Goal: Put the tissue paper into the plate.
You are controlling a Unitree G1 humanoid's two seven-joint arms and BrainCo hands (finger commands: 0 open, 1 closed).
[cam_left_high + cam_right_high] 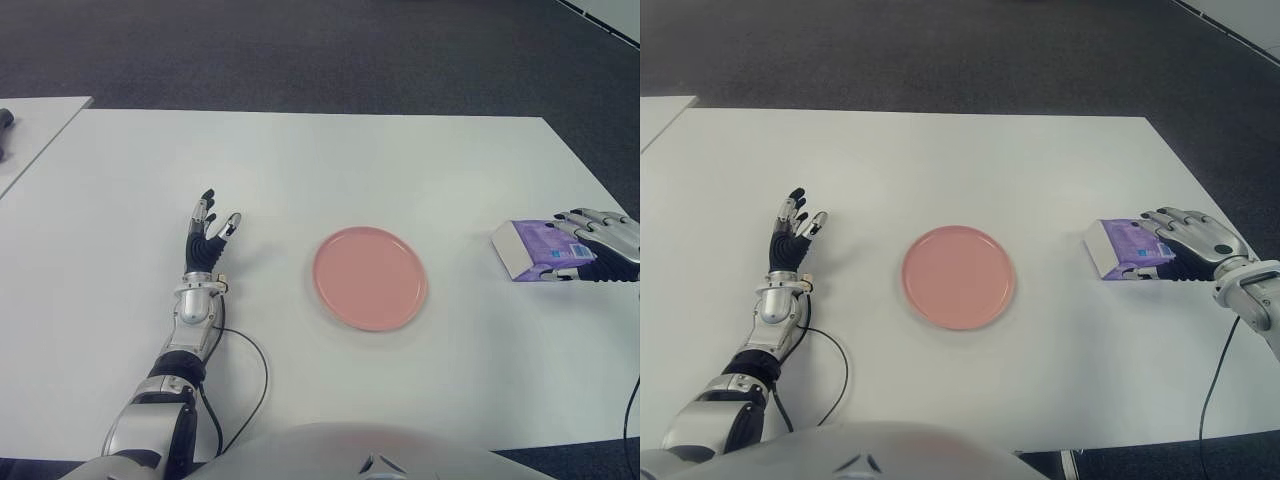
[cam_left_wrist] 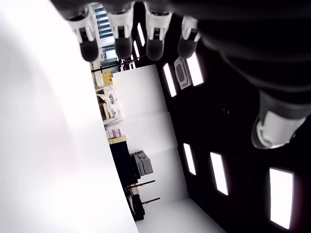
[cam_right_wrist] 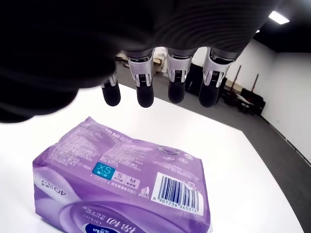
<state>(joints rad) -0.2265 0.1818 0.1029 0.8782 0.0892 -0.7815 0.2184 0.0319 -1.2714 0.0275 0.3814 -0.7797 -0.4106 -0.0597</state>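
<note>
The purple tissue pack (image 3: 121, 182) reads "XS S M" and barcode 6 901236 343111.

A white worktop (image 1: 330, 160) is set on dark grey carpet (image 1: 300, 50). A second white table (image 1: 35, 125) is seen off its far left corner. White walls (image 3: 286, 92), a black ceiling and rectangular ceiling lights (image 2: 218, 172) are shown in the wrist views.
</note>
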